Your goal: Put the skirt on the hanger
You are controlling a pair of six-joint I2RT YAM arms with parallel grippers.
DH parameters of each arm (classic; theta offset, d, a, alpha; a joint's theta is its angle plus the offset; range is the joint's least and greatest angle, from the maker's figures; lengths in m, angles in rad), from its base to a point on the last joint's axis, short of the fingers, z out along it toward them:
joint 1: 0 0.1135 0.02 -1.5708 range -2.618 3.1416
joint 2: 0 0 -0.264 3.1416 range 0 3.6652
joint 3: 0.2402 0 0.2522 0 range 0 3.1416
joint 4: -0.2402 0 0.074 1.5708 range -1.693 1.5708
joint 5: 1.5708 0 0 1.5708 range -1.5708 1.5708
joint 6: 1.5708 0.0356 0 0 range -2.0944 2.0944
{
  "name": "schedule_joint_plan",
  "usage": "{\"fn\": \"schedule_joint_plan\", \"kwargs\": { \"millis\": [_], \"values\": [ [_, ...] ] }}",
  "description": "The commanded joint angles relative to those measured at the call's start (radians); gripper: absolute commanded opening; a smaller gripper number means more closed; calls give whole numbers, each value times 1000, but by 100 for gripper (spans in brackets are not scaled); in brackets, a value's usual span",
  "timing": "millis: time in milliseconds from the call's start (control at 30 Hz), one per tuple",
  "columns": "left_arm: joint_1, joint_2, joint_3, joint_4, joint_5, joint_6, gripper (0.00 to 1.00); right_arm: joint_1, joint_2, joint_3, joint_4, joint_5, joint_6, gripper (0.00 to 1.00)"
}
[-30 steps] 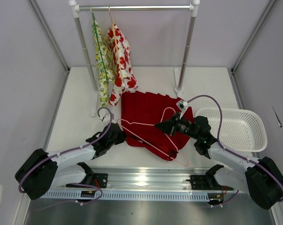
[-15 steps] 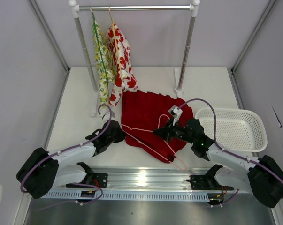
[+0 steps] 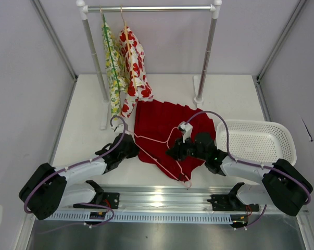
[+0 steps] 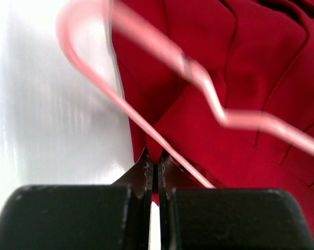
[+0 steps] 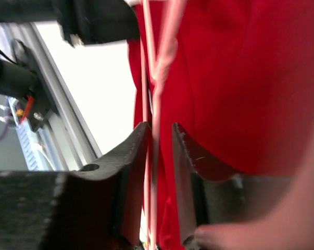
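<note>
The deep red pleated skirt (image 3: pixel 159 122) lies flat in the middle of the table. The pale pink wire hanger (image 3: pixel 152 139) lies across its near half. My left gripper (image 3: pixel 135 147) is at the skirt's near-left corner and is shut on the fabric edge (image 4: pixel 155 156); the hanger wire (image 4: pixel 198 78) runs just above the fingers over the skirt (image 4: pixel 250 62). My right gripper (image 3: pixel 170 152) is over the skirt's near part, with its fingers slightly open around the hanger wire (image 5: pixel 155 104) against the skirt (image 5: pixel 240 78).
A clothes rack (image 3: pixel 146 9) stands at the back with a yellow-green floral garment (image 3: pixel 114 67) and a white garment with red prints (image 3: pixel 133 62) hanging on it. A white basket (image 3: pixel 255 143) sits at the right. A metal rail (image 3: pixel 157 200) runs along the near edge.
My right gripper has moved down toward the skirt and begun to open around the hanger. My left gripper has stayed on the skirt's corner.
</note>
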Motion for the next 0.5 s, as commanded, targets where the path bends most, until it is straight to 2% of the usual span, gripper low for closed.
{"fn": "schedule_joint_plan", "kwargs": {
  "millis": [0,133,233,300,467],
  "values": [
    [-7,12,16,71,10,27,0,21,27,19,-2,41,-25,33],
    [-14,19,9,79,10,28,0,41,40,11,34,95,-8,41],
    [-17,22,8,82,13,27,0,44,38,0,68,109,12,52],
    [-19,24,5,82,11,25,0,42,32,-10,86,112,17,54],
    [-20,24,6,79,2,19,0,44,-6,-55,123,185,70,76]
  ]
}}
